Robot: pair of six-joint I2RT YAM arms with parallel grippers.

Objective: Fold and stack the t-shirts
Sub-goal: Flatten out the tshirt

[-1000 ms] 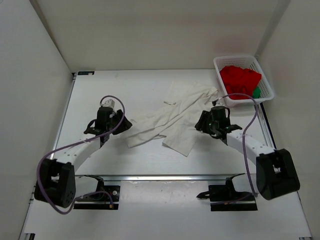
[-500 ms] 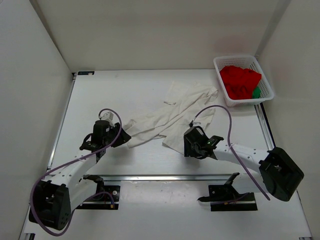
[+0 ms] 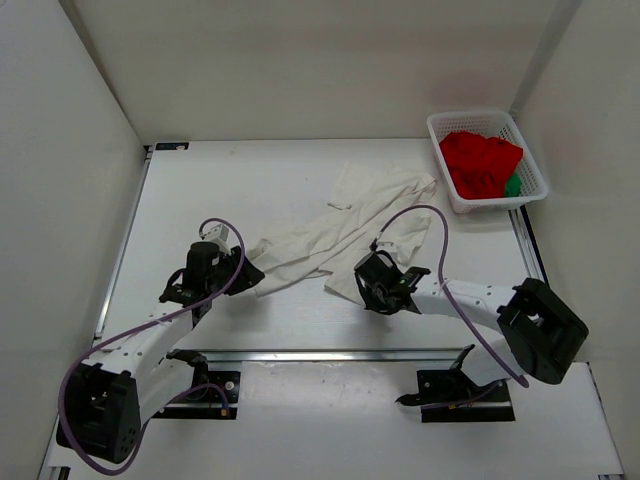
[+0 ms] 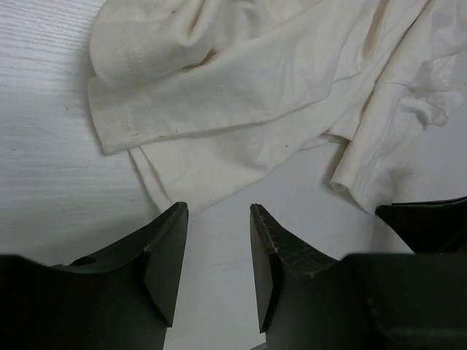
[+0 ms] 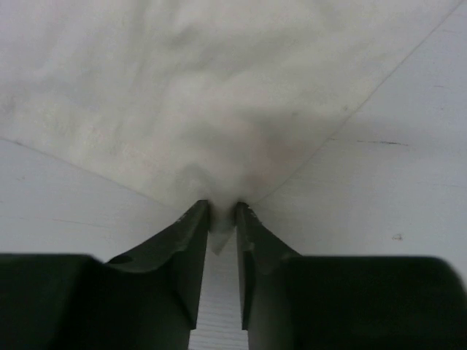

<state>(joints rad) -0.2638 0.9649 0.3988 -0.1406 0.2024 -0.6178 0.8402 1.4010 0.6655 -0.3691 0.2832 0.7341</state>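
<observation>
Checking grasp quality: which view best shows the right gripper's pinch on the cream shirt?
Right wrist: the right gripper pinches a corner of the cream shirt between its fingertips. Top external shows the gripper at the shirt's near edge, contact hidden. Left wrist shows the shirt's other end and, at the right edge, just the right gripper's tip.

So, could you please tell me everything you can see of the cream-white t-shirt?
The cream-white t-shirt is soft, plain cloth with visible hems and wrinkles. It lies crumpled and unfolded on the table, stretched diagonally from near-left towards the basket at far right. The right end effector pinches its near corner. The left end effector is open at its left hem; I cannot tell whether it touches.
</observation>
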